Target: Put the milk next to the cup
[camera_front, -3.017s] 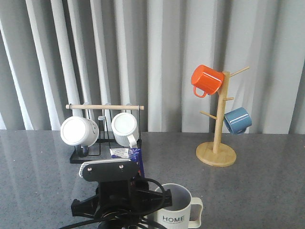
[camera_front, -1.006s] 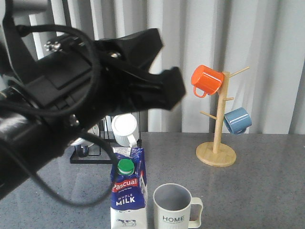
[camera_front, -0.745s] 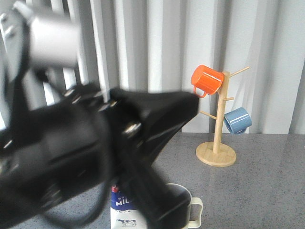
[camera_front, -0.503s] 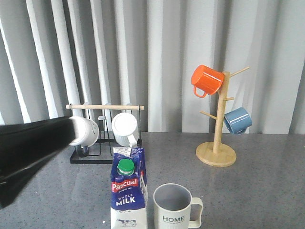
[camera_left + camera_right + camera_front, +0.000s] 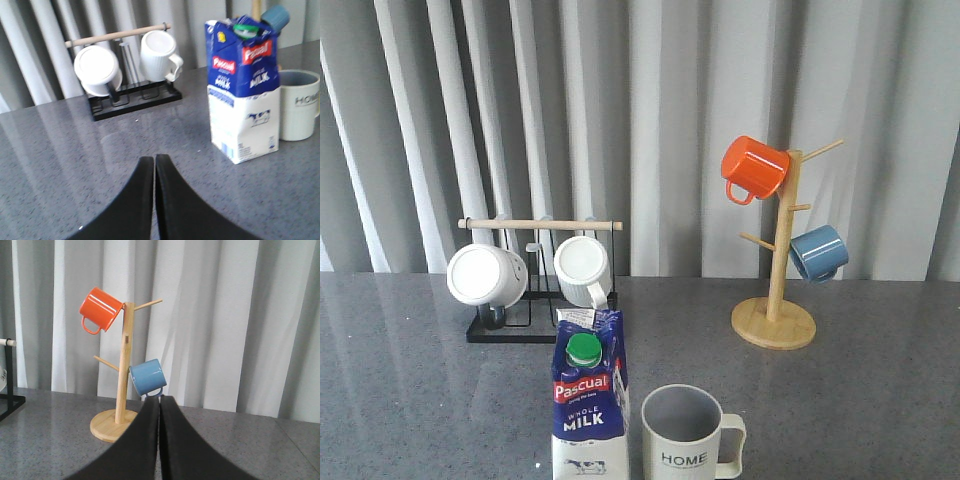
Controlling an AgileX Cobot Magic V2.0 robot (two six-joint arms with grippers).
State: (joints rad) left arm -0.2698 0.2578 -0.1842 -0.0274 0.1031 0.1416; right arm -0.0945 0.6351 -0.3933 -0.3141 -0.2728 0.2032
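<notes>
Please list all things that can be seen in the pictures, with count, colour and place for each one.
milk: 1, blue and white, green cap, front of table, standing upright just left of the cup
cup: 1, pale grey, "HOME", front of table
white mugs: 2, hanging on the black rack
black rack: 1, wooden bar on top, back left
mug tree: 1, wooden, back right
orange mug: 1, upper peg
blue mug: 1, lower peg
table: 1, grey speckled
curtain: grey-white, behind
left gripper: black, shut, empty
right gripper: black, shut, empty
</notes>
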